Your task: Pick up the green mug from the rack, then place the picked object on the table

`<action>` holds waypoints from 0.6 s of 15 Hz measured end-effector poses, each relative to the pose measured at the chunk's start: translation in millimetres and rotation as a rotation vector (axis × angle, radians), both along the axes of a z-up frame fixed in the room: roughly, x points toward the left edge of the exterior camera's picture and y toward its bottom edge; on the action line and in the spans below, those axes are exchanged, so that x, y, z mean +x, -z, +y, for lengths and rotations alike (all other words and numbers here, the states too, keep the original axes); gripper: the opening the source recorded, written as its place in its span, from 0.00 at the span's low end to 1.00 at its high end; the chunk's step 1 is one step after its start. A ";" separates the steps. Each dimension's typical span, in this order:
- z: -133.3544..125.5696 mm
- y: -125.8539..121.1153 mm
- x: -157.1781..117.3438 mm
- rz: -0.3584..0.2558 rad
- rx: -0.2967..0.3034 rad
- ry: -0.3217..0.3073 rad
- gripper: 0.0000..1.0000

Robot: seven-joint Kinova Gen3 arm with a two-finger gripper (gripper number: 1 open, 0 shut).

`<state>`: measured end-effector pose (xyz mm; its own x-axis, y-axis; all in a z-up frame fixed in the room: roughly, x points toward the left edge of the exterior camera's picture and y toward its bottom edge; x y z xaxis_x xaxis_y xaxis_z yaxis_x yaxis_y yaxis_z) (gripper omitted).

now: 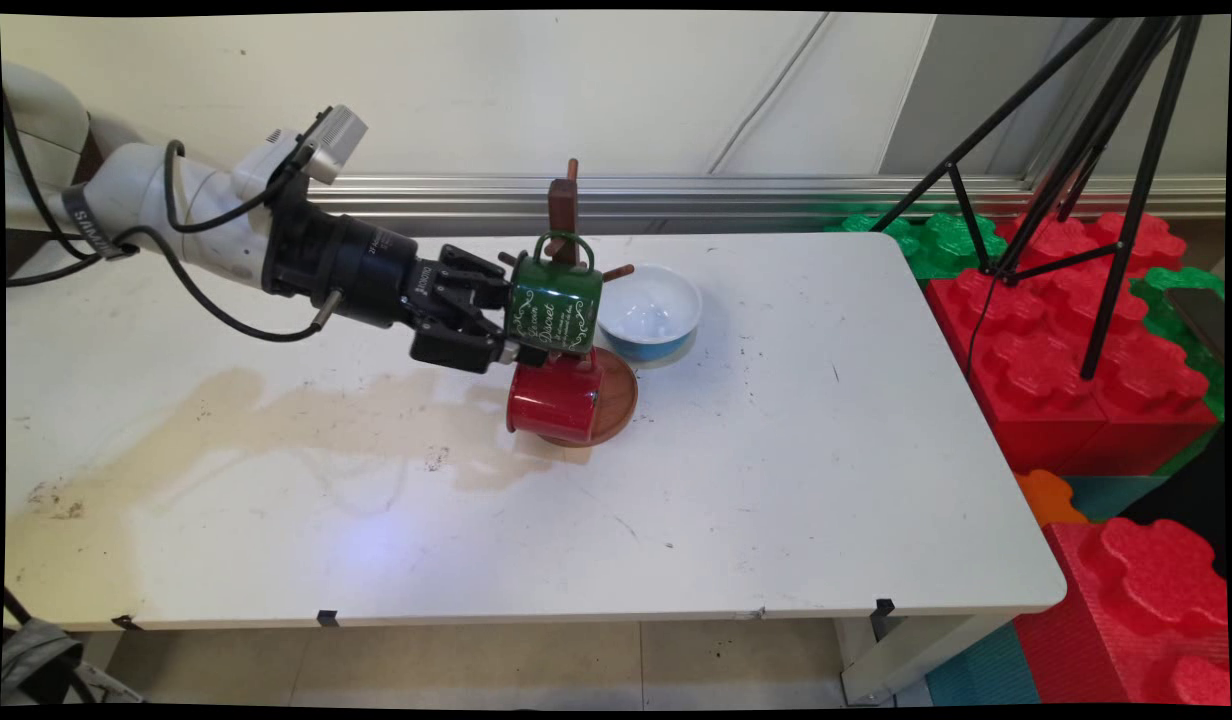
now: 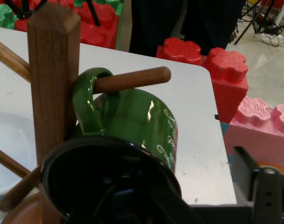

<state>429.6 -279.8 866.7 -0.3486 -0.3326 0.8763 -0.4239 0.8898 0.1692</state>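
Your tool [image 1: 511,330] is right at the green mug [image 1: 554,305], and one finger seems to reach inside its open mouth. You cannot tell from these pictures whether the fingers are squeezing the rim or have let go.

The green mug hangs on the wooden mug tree [image 1: 564,215]. Its handle [image 2: 88,100] is looped over a peg [image 2: 132,79], close to the post. The mug is tipped on its side. Its long line runs across, with the open mouth pointing back at your tool and the bottom pointing away, toward the blue and white bowl [image 1: 648,312]. The handle points up.

A red mug [image 1: 556,398] hangs from a lower peg just under the green one, above the tree's round base [image 1: 616,405].

Here is what could go wrong. If the tool pulls sideways, the handle could slide off the end of the peg and the mug could fall on the red mug or the tabletop [image 1: 776,450]. A hard push could tip the whole tree into the bowl.
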 end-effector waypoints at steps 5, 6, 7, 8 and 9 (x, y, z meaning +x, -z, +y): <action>-2.2 2.0 -2.4 0.002 0.001 -0.008 0.00; -2.3 2.5 -2.4 0.001 0.002 -0.009 0.00; -2.2 3.0 -2.2 0.001 0.004 -0.011 0.00; -2.0 3.5 -1.9 0.000 0.005 -0.012 0.00; -1.7 3.8 -1.5 0.000 0.007 -0.013 0.00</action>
<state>428.0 -281.5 862.9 -0.3446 -0.3430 0.8739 -0.4354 0.8831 0.1749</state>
